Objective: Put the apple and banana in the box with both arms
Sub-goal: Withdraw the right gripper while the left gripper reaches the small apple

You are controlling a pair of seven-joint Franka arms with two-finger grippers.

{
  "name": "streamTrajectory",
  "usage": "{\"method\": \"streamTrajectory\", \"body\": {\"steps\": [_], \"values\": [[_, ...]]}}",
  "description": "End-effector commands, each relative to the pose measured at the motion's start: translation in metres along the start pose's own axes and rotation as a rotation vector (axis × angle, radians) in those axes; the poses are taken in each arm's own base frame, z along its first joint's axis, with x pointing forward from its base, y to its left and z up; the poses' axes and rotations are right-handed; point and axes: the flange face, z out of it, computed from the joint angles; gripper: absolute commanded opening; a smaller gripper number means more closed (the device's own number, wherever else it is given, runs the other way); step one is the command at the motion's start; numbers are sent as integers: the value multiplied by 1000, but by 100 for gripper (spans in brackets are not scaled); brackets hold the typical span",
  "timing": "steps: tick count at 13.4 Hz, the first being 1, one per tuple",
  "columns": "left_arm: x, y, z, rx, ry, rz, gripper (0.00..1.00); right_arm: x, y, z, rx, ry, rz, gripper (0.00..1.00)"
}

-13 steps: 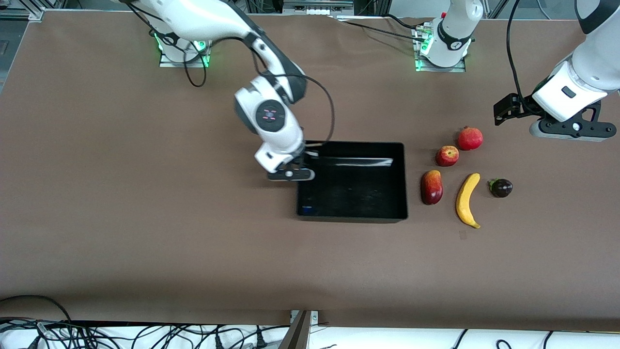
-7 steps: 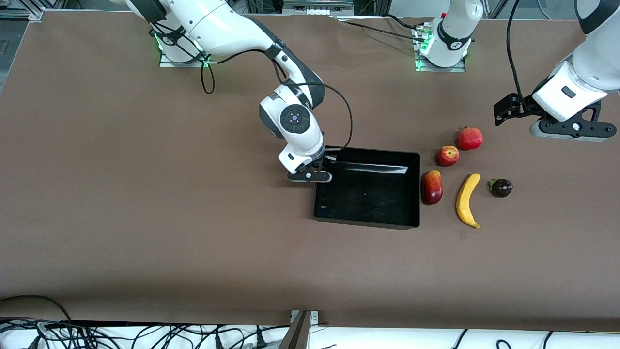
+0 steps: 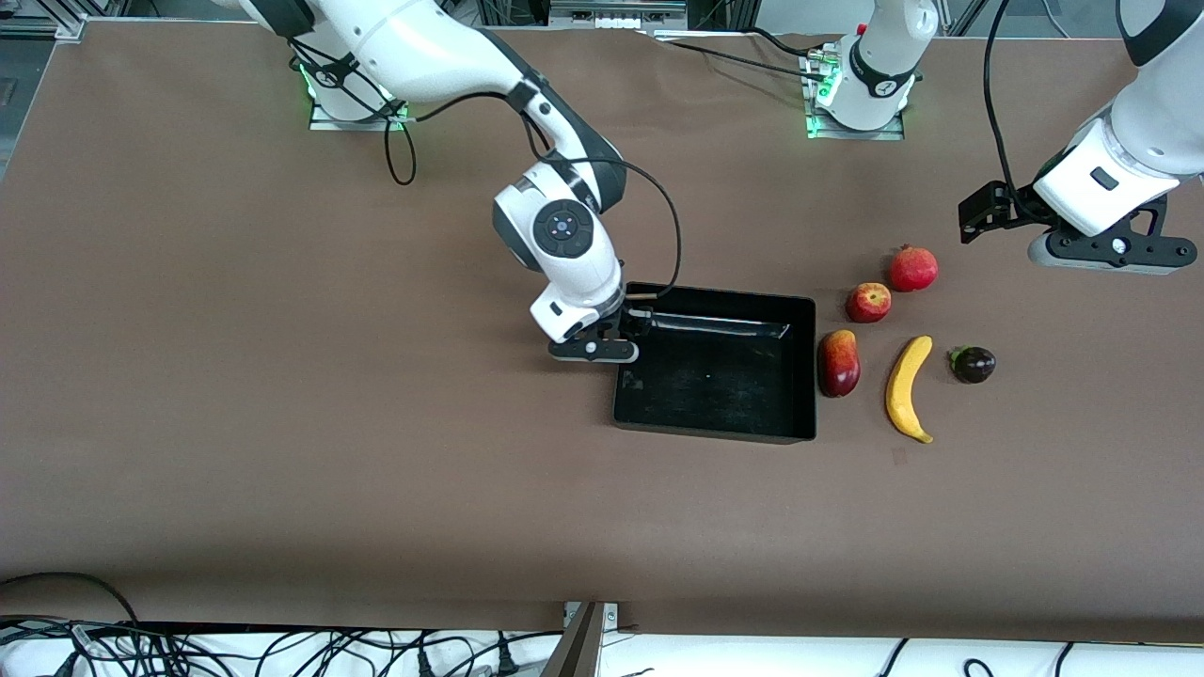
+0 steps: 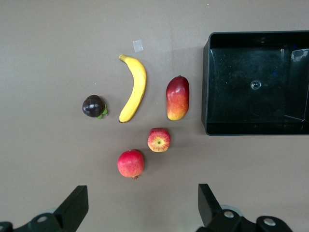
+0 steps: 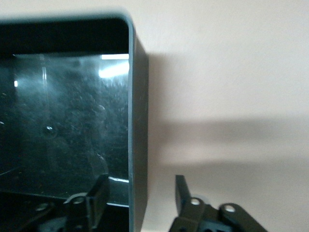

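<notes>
Box (image 3: 715,428), frame centre: right gripper (image 3: 628,331) straddles its wall, jaws parted. Apple (image 3: 867,303), banana (image 3: 909,387) right of centre. Left gripper (image 4: 140,212) overhead, jaws wide. Next: pick fruit.

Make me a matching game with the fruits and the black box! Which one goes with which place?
Things:
1. banana
2. apple
3. box
4. left tool

Places:
A. straddled at one wall by the open right tool
B. up in the air above the fruits, open
C. between the mango and the dark purple fruit
D. right beside the round red fruit with a crown tip

Pairs: 1-C, 2-D, 3-A, 4-B
</notes>
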Motion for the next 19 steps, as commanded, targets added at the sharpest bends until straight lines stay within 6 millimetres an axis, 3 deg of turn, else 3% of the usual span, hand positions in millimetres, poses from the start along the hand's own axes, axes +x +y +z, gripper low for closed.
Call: {"method": "streamTrajectory", "body": {"steps": [1, 4, 5, 7, 8, 9, 12, 16, 19], "values": [[-1, 1, -6, -10, -3, -11, 100, 34, 44, -110, 12, 6, -84, 100], [6, 7, 10, -8, -37, 10, 100, 63, 117, -203, -13, -15, -96, 100], [9, 10, 28, -7, -104, 6, 100, 60, 132, -227, -28, -40, -110, 100], [19, 11, 86, -11, -266, 34, 100, 52, 156, -270, -31, -61, -103, 100], [24, 6, 118, -16, -317, 42, 100, 49, 175, -285, -43, -70, -102, 100], [28, 5, 136, -23, -317, 66, 100, 44, 192, -298, -49, -75, -136, 100], [15, 5, 199, -29, -237, 133, 100, 36, 244, -320, -56, -84, -190, 100], [-19, 13, 296, 60, -48, 233, 100, 40, 344, -336, -57, -97, -192, 100], [-34, 18, 344, 38, 0, 247, 100, 44, 394, -342, -57, -93, -202, 100]]}}
